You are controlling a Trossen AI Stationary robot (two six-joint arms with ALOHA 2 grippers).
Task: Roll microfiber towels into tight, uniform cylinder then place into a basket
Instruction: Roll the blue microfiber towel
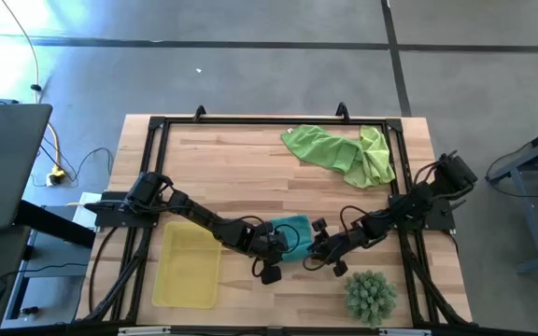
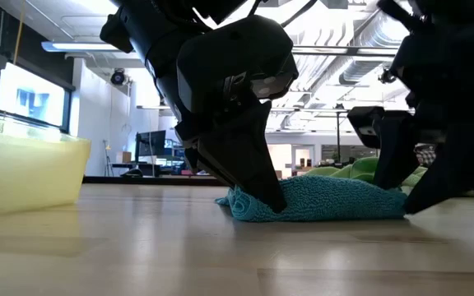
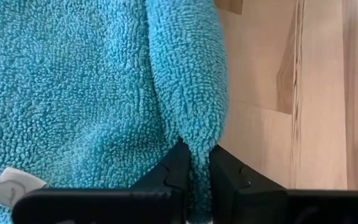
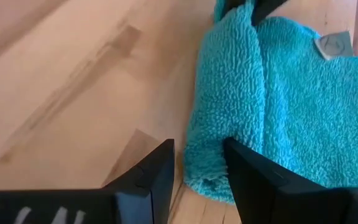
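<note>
Pinching a rolled edge of the teal towel [image 3: 92, 93], the left gripper [image 3: 194, 171] has its two dark fingers [image 3: 176, 168] drawn narrow, with a ridge of the terry cloth squeezed between them. Seen from above, this teal towel [image 1: 292, 233] lies near the middle of the wooden table [image 1: 241, 163], toward its front edge, with both arms meeting over it: the left gripper [image 1: 271, 245] at its left side and the right gripper [image 1: 318, 250] at its right. In the right wrist view the right gripper [image 4: 199, 171] stands with its jaws apart, one finger [image 4: 253, 174] set against the end of the cloth's rolled fold and the other over bare wood (nothing is clamped between them). A small pale label [image 4: 333, 43] shows on the flat part of the teal towel [image 4: 291, 106]. From table height the cloth [image 2: 336, 201] sits as a low, flattened bundle on the wood. The yellow basket [image 1: 188, 266] lies just left of the towel, near the front edge. Two lime green towels [image 1: 344, 151] lie crumpled together toward the far right of the table, well apart from the grippers, and a spiky green plant [image 1: 370, 296] sits at the front right corner.
</note>
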